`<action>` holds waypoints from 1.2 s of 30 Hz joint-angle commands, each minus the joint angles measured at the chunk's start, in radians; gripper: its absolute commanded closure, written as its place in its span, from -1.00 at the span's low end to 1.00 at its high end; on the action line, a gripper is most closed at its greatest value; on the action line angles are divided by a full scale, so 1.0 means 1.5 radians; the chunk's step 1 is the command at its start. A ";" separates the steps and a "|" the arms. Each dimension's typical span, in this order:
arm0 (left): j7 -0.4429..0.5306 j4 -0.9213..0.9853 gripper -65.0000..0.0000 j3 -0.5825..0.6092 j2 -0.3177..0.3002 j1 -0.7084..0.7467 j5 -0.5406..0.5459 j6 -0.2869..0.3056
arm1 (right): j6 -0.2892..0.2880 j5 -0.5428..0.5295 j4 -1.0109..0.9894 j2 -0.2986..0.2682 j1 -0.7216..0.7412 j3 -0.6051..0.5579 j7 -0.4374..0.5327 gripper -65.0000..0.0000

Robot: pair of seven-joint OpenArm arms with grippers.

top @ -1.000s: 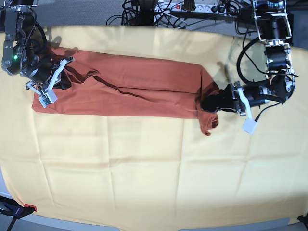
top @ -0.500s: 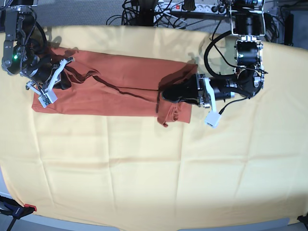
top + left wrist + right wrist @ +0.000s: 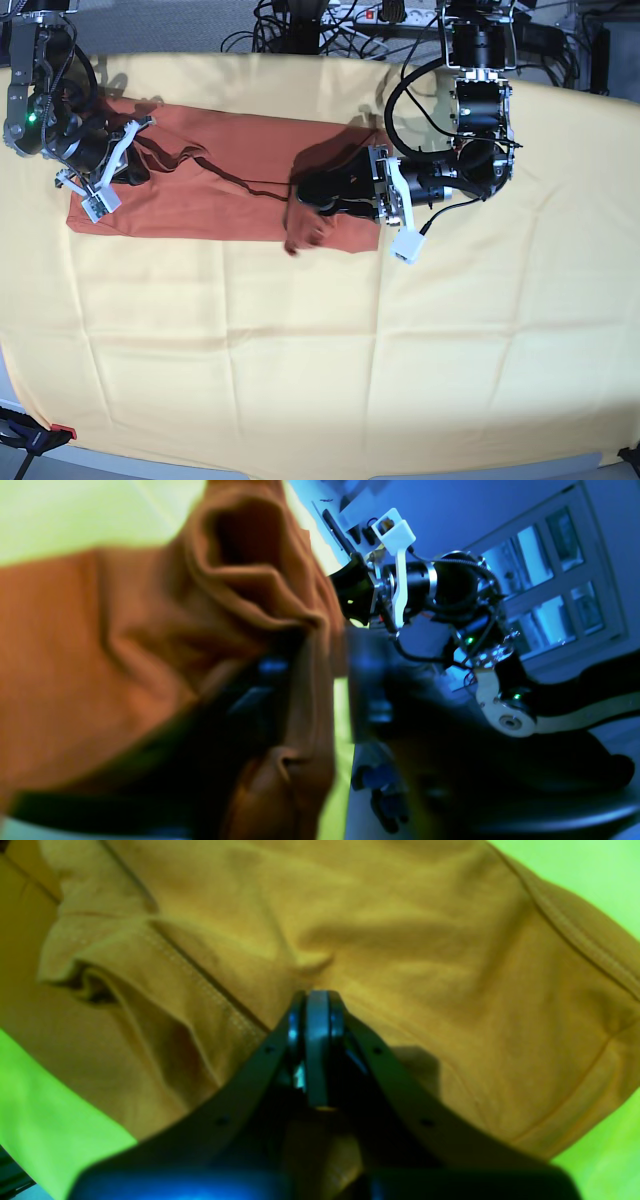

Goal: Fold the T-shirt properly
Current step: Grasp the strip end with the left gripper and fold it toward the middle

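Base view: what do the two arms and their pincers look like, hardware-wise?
Both arms are black with bare metal brackets and loose black cables. Each wrist carries a white plastic camera mount. The right pincer and the left pincer are black. A green LED glows on the right arm.

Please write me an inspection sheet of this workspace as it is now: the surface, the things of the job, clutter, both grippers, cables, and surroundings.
Surface: pale yellow cloth covers the table, creased.
Job's things: rust-orange T-shirt lies as a long folded band; its end near the left gripper is bunched and turned over the rest.
Clutter: nothing seen.
Grippers: left gripper at the bunched end, jaws slightly open; right gripper shut on the T-shirt at the opposite end.
Cables: black cable bundle and power strip behind the table.
Surroundings: window in the left wrist view.
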State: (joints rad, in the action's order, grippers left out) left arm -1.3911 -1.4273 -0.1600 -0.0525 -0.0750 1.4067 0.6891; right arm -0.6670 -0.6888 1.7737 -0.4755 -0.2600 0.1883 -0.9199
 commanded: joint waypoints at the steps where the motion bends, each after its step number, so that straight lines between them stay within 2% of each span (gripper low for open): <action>1: 0.010 -0.007 -0.03 0.008 0.002 -0.007 -0.006 0.006 | -0.007 -0.008 0.007 -0.010 0.005 0.005 0.007 1.00; 2: 0.030 -0.003 -0.12 0.016 0.002 -0.006 -0.029 0.006 | -0.007 -0.009 0.007 -0.010 0.005 0.005 0.007 1.00; 4: 0.054 0.002 -0.12 0.032 0.002 -0.001 -0.022 0.006 | -0.007 -0.010 0.007 -0.010 0.006 0.005 0.008 1.00; 7: 0.027 0.002 -0.11 0.053 0.002 -0.001 0.051 0.006 | -0.007 -0.009 0.007 -0.010 0.007 0.005 0.008 1.00; 15: 0.003 -0.001 -0.08 0.055 0.002 -0.006 0.051 0.006 | -0.007 -0.009 0.007 -0.010 0.006 0.005 0.008 1.00; 16: 0.003 -0.002 0.04 0.051 0.002 -0.006 0.051 0.006 | -0.007 -0.009 0.007 -0.010 0.007 0.005 0.008 1.00; 17: 0.004 -0.002 0.24 0.041 0.001 -0.006 0.051 0.006 | -0.007 -0.009 0.007 -0.010 0.007 0.005 0.008 1.00; 19: 0.004 -0.002 0.86 0.012 0.002 -0.006 0.051 0.006 | -0.007 -0.010 0.007 -0.010 0.007 0.005 0.008 1.00; 20: 0.004 -0.002 1.00 -0.005 0.002 -0.006 0.051 0.006 | -0.007 -0.010 0.007 -0.010 0.007 0.005 0.008 1.00; 25: -0.003 -0.001 1.00 -0.030 0.001 0.001 0.051 0.006 | -0.007 -0.010 0.007 -0.010 0.007 0.005 0.008 1.00; 31: -0.003 -0.001 1.00 0.050 -0.004 0.032 0.051 0.006 | -0.006 -0.012 0.007 -0.010 0.007 0.005 0.008 1.00; 36: -0.003 -0.002 1.00 0.109 -0.004 0.037 -0.023 0.006 | -0.002 -0.011 0.007 -0.010 0.007 0.005 0.008 1.00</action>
State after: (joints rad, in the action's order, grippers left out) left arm -1.3888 -1.4170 0.0006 -0.0612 -0.0109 1.3598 0.6930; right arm -0.6697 -0.6895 1.7733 -0.4755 -0.2577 0.1879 -0.9195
